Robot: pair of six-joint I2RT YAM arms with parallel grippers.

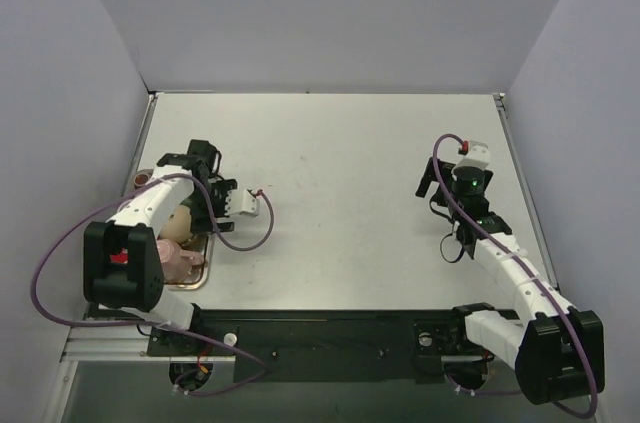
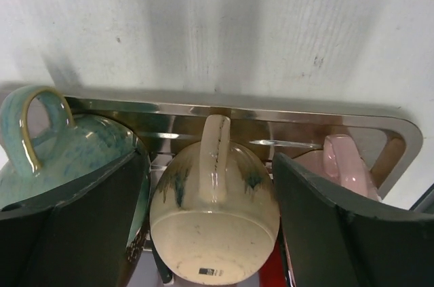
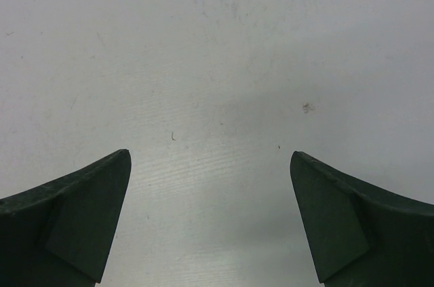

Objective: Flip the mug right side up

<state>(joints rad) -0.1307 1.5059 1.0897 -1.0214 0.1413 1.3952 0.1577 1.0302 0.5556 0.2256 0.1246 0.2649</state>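
Two arms reach over the table (image 1: 350, 163) in the top view. The left arm (image 1: 150, 205) lies across a metal tray (image 1: 197, 281) at the table's left edge and hides most of it. Only parts of a cream mug (image 1: 180, 223) and a pink mug (image 1: 178, 259) show past the arm. A small brownish ring (image 1: 143, 179) at the tray's far end is too small to identify. The right gripper (image 1: 432, 186) hangs over bare table, well apart from the tray.

From the left wrist, the cream mug (image 2: 213, 226) sits upside down in the tray, between a teal mug (image 2: 61, 144) and the pink mug. Its flat base, bearing a small label (image 2: 210, 272), faces the camera. The left gripper (image 2: 210, 155) is released. Its dark fingers (image 2: 88, 219) are spread, one just beside each side of the cream mug. Whether either finger touches the mug cannot be told. The fingers cover much of the teal and pink mugs, and the frame's lower edge runs just below the cream mug's near side.

From the right wrist, the right gripper is released, jaws wide, with only scuffed table between them. Both fingers run off the lower corners of the frame.
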